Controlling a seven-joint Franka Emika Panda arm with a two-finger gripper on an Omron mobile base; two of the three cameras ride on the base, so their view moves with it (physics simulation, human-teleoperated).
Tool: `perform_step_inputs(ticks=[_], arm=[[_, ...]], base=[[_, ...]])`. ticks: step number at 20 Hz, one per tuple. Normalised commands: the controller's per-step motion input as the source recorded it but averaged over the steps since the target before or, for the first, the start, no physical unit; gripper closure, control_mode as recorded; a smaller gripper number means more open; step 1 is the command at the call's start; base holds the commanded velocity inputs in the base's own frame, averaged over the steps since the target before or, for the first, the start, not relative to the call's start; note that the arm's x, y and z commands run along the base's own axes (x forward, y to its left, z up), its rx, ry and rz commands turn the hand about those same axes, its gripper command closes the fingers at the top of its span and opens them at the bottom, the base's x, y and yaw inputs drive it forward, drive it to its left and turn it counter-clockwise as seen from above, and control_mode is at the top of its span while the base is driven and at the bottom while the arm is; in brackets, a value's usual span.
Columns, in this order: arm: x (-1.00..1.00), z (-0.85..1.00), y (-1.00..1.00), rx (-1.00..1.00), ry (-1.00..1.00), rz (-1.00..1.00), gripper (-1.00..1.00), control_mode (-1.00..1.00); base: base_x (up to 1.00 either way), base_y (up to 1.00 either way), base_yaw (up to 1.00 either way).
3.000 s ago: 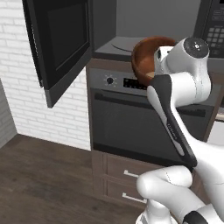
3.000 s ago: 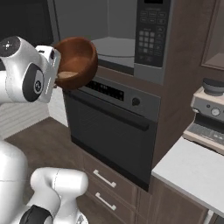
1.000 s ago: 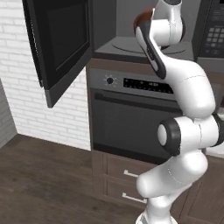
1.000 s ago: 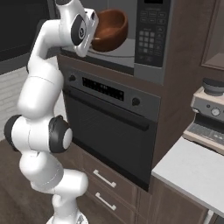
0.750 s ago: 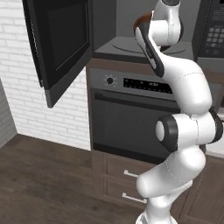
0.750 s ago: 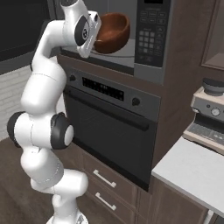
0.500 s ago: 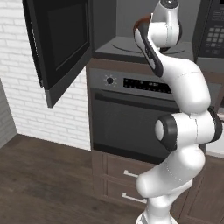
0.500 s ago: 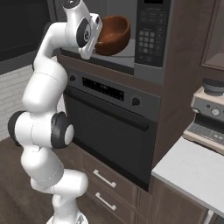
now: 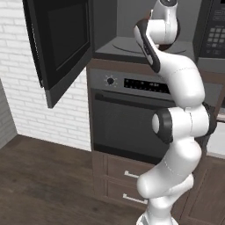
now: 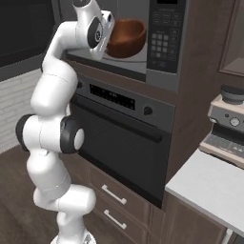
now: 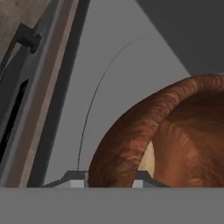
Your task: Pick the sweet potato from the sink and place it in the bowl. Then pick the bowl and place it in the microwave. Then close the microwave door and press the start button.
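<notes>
Up high, at the left, the microwave door hangs wide open, its dark window facing out over the brick wall. Beside it the microwave gapes, with its grey floor and the faint ring of the turntable. The white arm rises from the floor and reaches up into that opening. The bowl sits inside the cavity, reddish-brown and deep, upright, just left of the keypad; whether it rests on the floor or hangs just above it I cannot tell. From the hand's own camera the rim of the bowl runs straight down between the two fingers, one finger outside the wall and the other inside, so the gripper straddles the rim. Whether the fingers press on the wall or stand slightly off it I cannot tell. A pale patch shows low inside the bowl, too little to name. Below the microwave is the oven, with its display strip and knob, and two drawers under it. Far right, a coffee machine stands on the grey counter.
</notes>
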Motion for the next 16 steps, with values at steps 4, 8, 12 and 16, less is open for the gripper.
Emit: perform_step_inputs(ticks=[4, 8, 12, 16], arm=[[0.51, -0.12, 0.0, 0.0, -0.03, 0.0, 1.0, -1.0], [0.41, -0.23, 0.0, 0.0, -0.08, 0.0, -1.0, -1.0], [0.14, -0.09, 0.0, 0.0, -0.14, 0.0, -1.0, -1.0], [-0.01, -0.14, 0.16, 0.0, -0.38, 0.0, -1.0, -1.0]], base=[[0.0, 0.0, 0.0], [0.0, 0.0, 0.0], [0.0, 0.0, 0.0], [0.0, 0.0, 0.0]])
